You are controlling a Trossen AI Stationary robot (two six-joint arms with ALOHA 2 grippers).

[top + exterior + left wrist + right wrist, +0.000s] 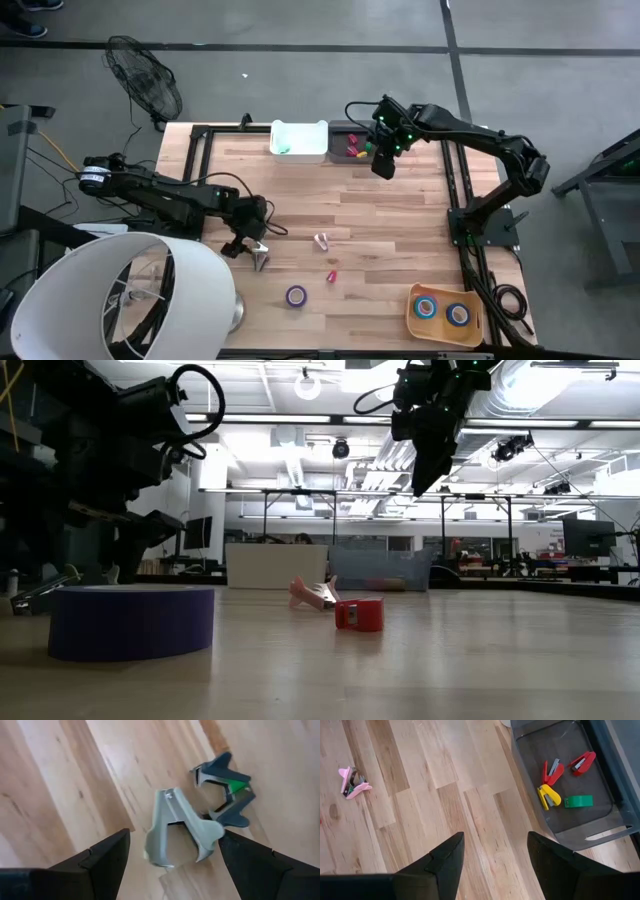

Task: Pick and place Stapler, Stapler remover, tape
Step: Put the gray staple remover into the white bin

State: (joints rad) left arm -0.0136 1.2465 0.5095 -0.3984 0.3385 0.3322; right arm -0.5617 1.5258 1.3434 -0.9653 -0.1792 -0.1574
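Observation:
A grey staple remover (177,827) lies on the wooden table next to a dark blue and green staple remover (225,790). My left gripper (174,836) is open just above the grey one, with one finger on either side of it; in the high view it (250,246) is at the table's left middle. A pink staple remover (321,241), a small red stapler (331,276) and a purple tape roll (296,295) lie near the table's middle front. My right gripper (383,165) is open and empty, high above the table beside the grey tray (340,128).
The grey tray (570,827) at the far edge holds red, yellow and green staplers. A mint bin (298,140) stands beside it. A wooden tray (412,318) with two blue tape rolls sits at the front right. A large white lampshade (120,290) overhangs the front left corner.

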